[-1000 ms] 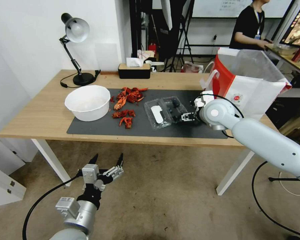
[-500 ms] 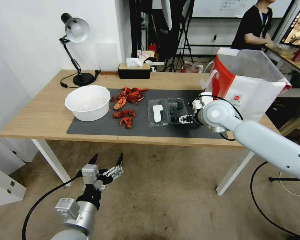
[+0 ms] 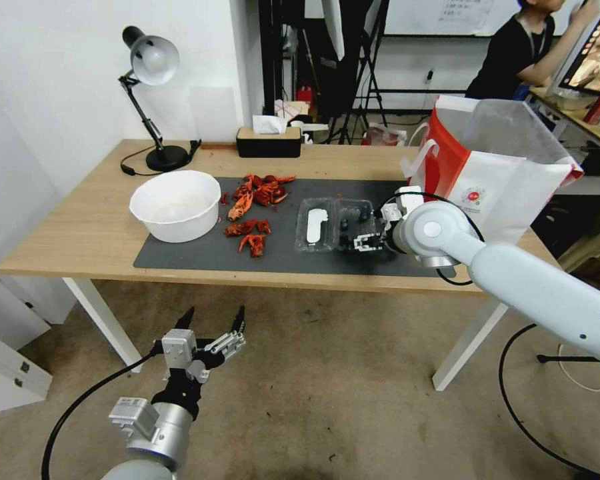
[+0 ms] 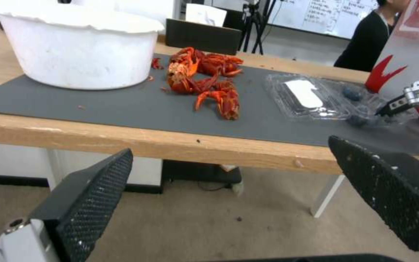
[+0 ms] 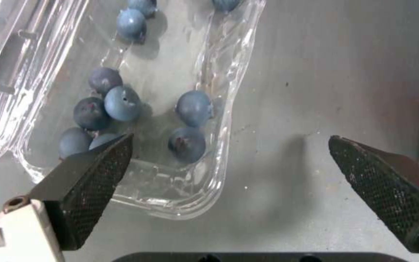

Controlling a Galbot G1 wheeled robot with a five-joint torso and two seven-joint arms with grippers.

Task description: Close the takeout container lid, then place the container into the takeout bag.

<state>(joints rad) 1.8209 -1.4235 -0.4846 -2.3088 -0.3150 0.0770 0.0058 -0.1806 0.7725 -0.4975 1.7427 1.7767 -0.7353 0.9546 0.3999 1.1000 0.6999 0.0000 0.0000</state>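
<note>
The takeout container (image 3: pixel 353 223) lies open and flat on the dark mat, with blueberries (image 5: pixel 122 103) in its clear base. Its lid (image 3: pixel 315 225), white label up, is spread flat on the side toward the bowl. My right gripper (image 3: pixel 367 239) is open at the container's near right corner. In the right wrist view, one finger (image 5: pixel 93 182) is over the base's corner and the other finger (image 5: pixel 389 189) is over bare mat. The takeout bag (image 3: pixel 493 173) stands open just behind that arm. My left gripper (image 3: pixel 210 327) is open in front of the table's front edge.
A white bowl (image 3: pixel 175 203) and red crayfish shells (image 3: pixel 253 213) lie on the mat (image 3: pixel 200 257) left of the container. A desk lamp (image 3: pixel 150 100) and a black tissue box (image 3: pixel 269 141) stand at the table's back.
The container has turned from a slanted position to square with the mat. My right gripper shifted a little left. The left arm has stayed put.
</note>
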